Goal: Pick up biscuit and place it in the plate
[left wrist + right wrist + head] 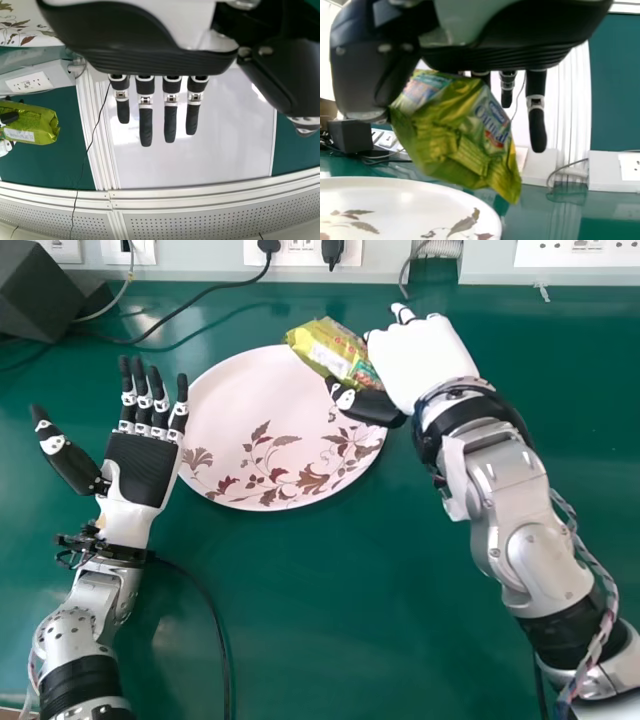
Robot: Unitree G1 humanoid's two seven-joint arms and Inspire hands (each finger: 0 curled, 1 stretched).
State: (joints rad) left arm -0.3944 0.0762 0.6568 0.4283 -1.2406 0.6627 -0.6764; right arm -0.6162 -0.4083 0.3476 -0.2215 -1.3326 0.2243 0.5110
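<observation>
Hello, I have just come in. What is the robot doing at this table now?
The robot's right hand is holding a yellow-green biscuit packet, pinched with the thumb. The packet is up off the table, near the far right edge of the plate, so it is not yet placed. The left hand is open beside the plate's left side and holds nothing.

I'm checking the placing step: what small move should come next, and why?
Probably ease the right hand toward the middle of the plate: it holds the biscuit packet raised, and in the head view the packet overlaps the plate's rim, not its centre.
</observation>
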